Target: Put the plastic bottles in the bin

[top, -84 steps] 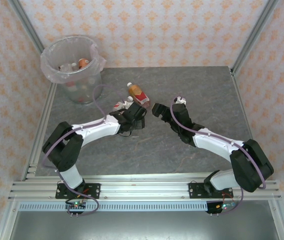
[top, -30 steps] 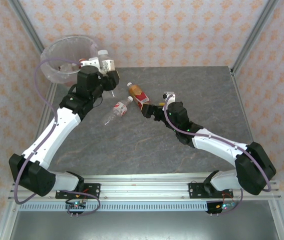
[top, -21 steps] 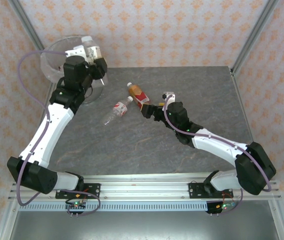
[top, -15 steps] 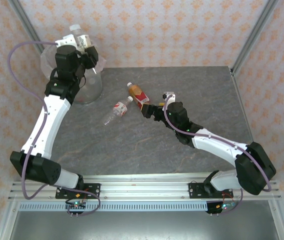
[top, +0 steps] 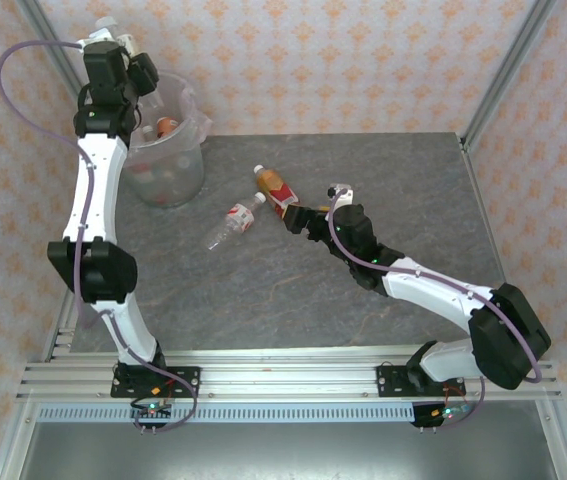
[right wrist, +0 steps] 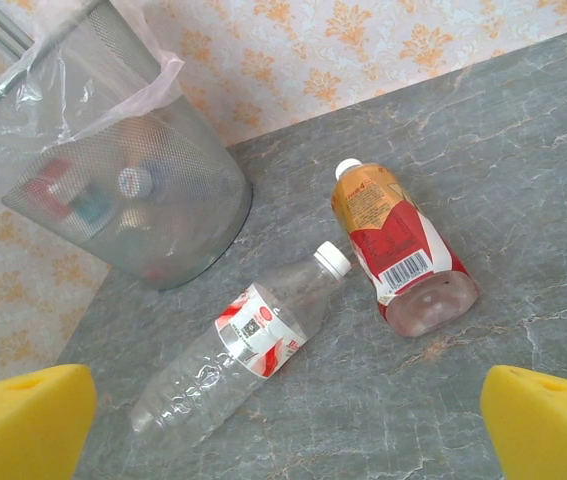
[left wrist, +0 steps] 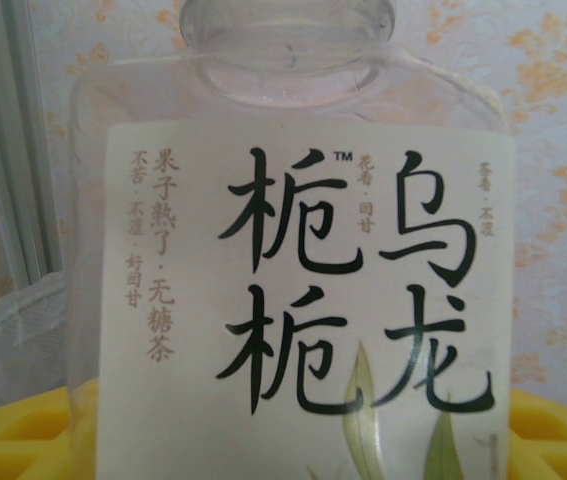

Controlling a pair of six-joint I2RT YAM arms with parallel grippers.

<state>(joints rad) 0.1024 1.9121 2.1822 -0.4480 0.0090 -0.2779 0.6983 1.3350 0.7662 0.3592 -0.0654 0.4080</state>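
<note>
Over the last three seconds the left arm (top: 88, 200) has lifted from near the table's middle to high above the rim of the bin (top: 168, 178), at the far-left corner of the table (top: 413, 200). It now stands almost straight. The left gripper (top: 116, 47) is partly closed on a white-label bottle (left wrist: 303, 300) — the release looks close. Near the table's middle lie a clear bottle (right wrist: 233, 355) and an amber bottle (right wrist: 398, 250). The right gripper (top: 296, 218) hovers beside the amber one — fully open, empty.

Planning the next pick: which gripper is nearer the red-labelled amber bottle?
Right. The right gripper sits just beside the red-labelled bottle, open; the left gripper is far off, up by the bin, gripping a white-labelled bottle.
</note>
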